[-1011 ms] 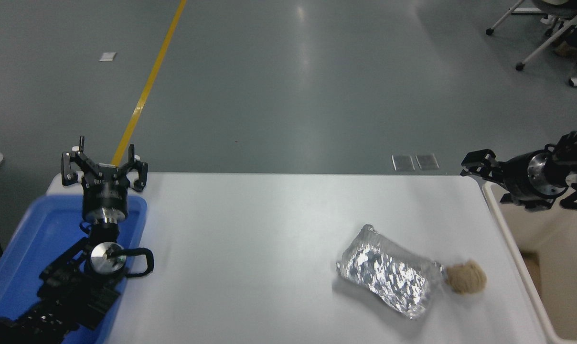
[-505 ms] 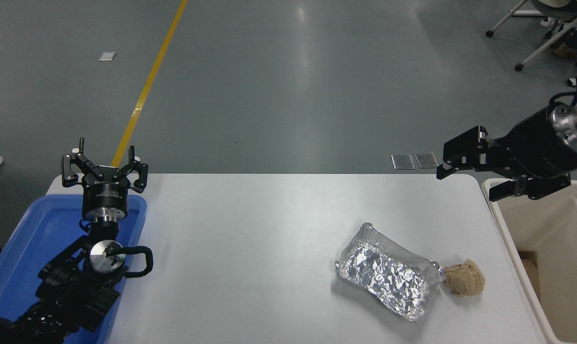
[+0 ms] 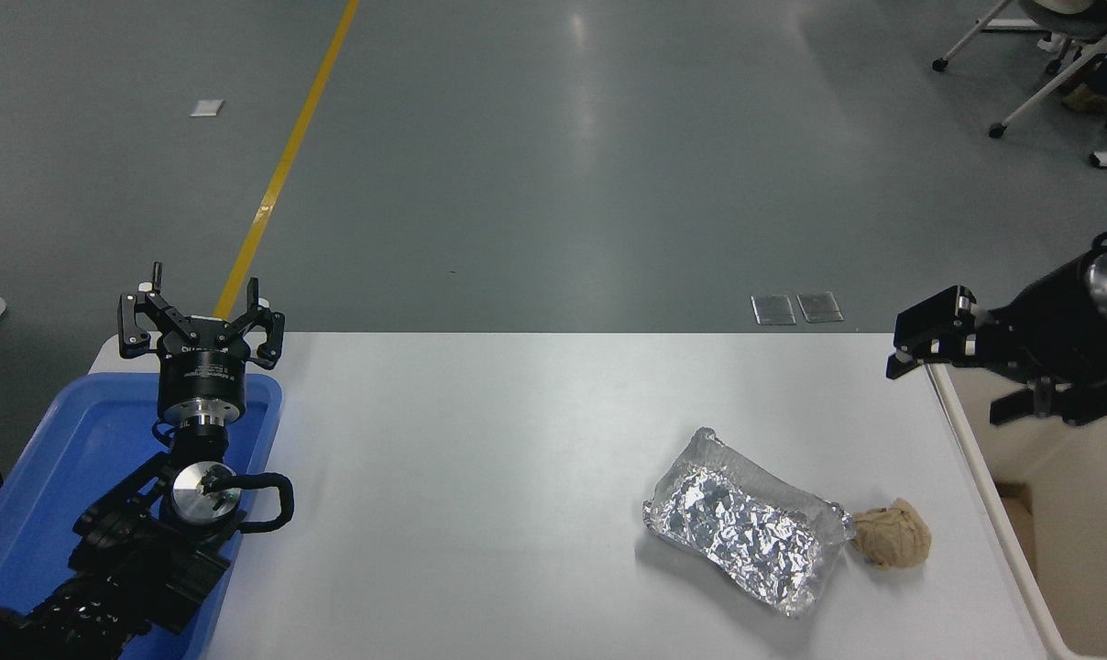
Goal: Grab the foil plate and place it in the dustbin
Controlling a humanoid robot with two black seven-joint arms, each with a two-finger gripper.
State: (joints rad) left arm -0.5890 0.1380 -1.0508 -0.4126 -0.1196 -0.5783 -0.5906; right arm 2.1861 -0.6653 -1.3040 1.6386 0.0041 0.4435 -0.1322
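Observation:
The foil plate [image 3: 746, 522], a crinkled silver packet, lies flat on the white table [image 3: 480, 477] at the right of centre. The beige dustbin [image 3: 973, 467] stands beyond the table's right edge, with only its left rim and inner wall in view. My right gripper [image 3: 966, 371] hovers above the table's far right corner, over the dustbin's rim. It is open and holds nothing, well behind and to the right of the foil plate. My left gripper [image 3: 201, 316] is parked open at the far left, above a blue tray.
A small crumpled brown paper ball [image 3: 893, 533] touches the foil plate's right end. The shallow blue tray [image 3: 68, 458] sits under the left arm at the table's left edge. Grey floor lies beyond the table, with chair legs [image 3: 1048, 82] at the top right.
The right arm first rose and reached left over the table's corner, then drew back right and down over the dustbin's rim. The foil plate and the left arm have stayed put.

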